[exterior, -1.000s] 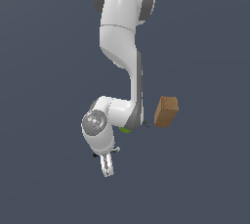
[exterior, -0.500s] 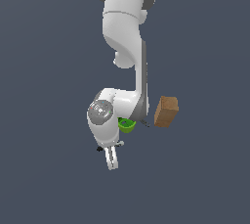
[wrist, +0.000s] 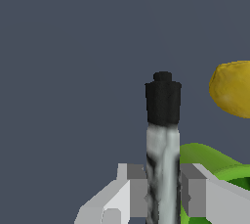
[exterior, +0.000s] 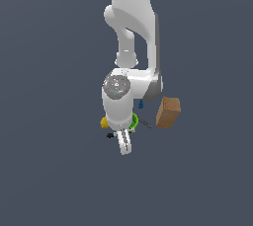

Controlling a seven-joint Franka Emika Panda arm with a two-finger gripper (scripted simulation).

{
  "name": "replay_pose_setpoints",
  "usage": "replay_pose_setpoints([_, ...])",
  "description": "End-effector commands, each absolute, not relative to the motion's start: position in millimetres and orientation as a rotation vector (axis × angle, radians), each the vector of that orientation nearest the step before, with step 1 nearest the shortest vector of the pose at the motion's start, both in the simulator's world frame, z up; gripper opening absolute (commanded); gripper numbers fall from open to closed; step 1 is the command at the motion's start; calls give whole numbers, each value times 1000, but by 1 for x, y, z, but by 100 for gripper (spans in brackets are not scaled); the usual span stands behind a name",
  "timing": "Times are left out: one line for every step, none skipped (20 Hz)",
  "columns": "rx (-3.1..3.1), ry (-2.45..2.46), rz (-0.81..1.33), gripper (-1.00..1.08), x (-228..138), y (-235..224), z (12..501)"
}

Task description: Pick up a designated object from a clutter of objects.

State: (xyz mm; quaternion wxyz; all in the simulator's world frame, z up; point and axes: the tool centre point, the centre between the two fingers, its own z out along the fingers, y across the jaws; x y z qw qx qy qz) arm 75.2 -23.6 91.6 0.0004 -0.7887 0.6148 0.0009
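As I read the wrist view, the marker (wrist: pixel 163 169) stands between my tool's (wrist: pixel 163 196) two fingers (wrist: pixel 138 191), which are clamped on its pale barrel, black end poking out beyond them. Just beside it sit the green cup (wrist: pixel 207 162) and the lemon (wrist: pixel 233 88).

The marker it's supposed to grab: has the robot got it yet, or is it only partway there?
Got it. Done: the gripper has reached the marker, whose pale barrel runs between the two fingers. In hand: carrying the held marker, with the green cup and lemon close by.
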Motion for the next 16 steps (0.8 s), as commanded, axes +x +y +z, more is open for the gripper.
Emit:
replay_pose_setpoints([-2477, 1930, 3, -100, 62, -11, 108])
replay_pose_setpoints([-2477, 1930, 3, -100, 57, -6, 115])
replay_pose_setpoints([-2477, 1930, 3, -100, 52, -1, 122])
replay_pose_setpoints([-2477, 1930, 3, -100, 47, 3, 128])
replay_pose_setpoints([-2477, 1930, 3, -100, 42, 8, 135])
replay_pose_setpoints([-2477, 1930, 3, -100, 37, 13, 142])
replay_pose_setpoints([-2477, 1930, 3, -100, 32, 18, 149])
replay_pose_setpoints([-2477, 1930, 3, -100, 27, 23, 156])
replay_pose_setpoints([-2477, 1930, 3, -100, 22, 28, 163])
replay_pose_setpoints([-2477, 1930, 3, -100, 16, 33, 169])
replay_pose_setpoints([-2477, 1930, 2, -100, 11, 38, 176])
replay_pose_setpoints([-2477, 1930, 2, -100, 6, 43, 183])
replay_pose_setpoints([-2477, 1930, 2, -100, 1, 48, 191])
replay_pose_setpoints([-2477, 1930, 1, -100, -4, 53, 198])
replay_pose_setpoints([-2477, 1930, 1, -100, -10, 59, 205])
replay_pose_setpoints([-2478, 1930, 0, -100, -15, 64, 212])
